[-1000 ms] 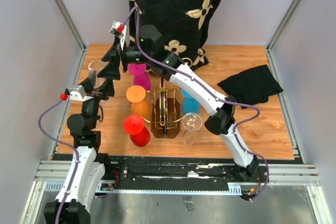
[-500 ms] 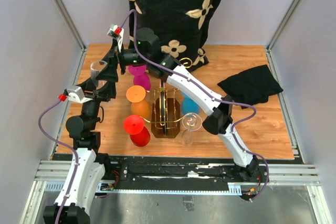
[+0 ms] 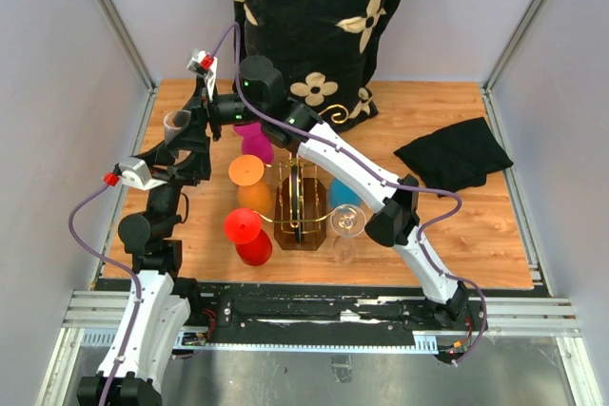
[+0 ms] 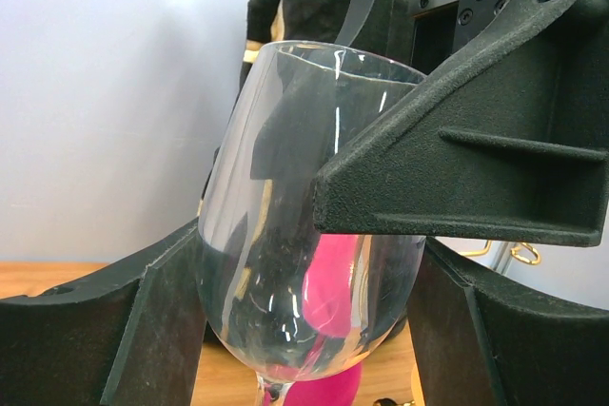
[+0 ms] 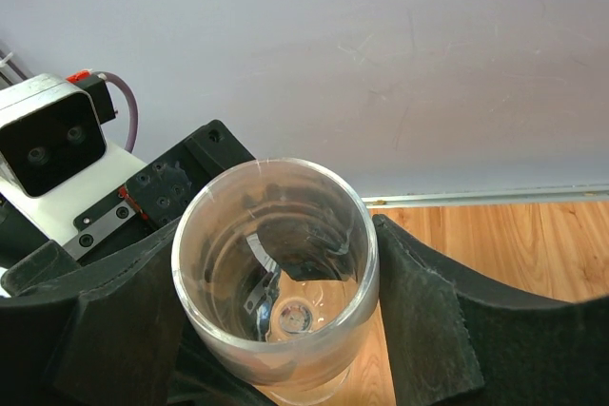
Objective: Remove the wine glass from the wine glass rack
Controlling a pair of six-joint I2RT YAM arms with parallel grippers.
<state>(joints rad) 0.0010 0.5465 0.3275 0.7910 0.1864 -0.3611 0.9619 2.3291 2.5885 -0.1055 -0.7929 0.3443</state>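
The right gripper has just narrowed onto the wine glass, gripping it near the rim, while the left gripper stays clamped lower on the bowl. The glass hangs over the far-left corner of the table, well apart from the rack. A handover seems underway.

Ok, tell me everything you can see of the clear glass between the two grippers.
The clear wine glass is colourless and see-through, with a rounded bowl, a round open rim and the top of a stem below. It is upright, empty, and away from the wine glass rack, at the table's far left. The left gripper clamps its bowl. The right gripper flanks it near the rim, contact unclear.
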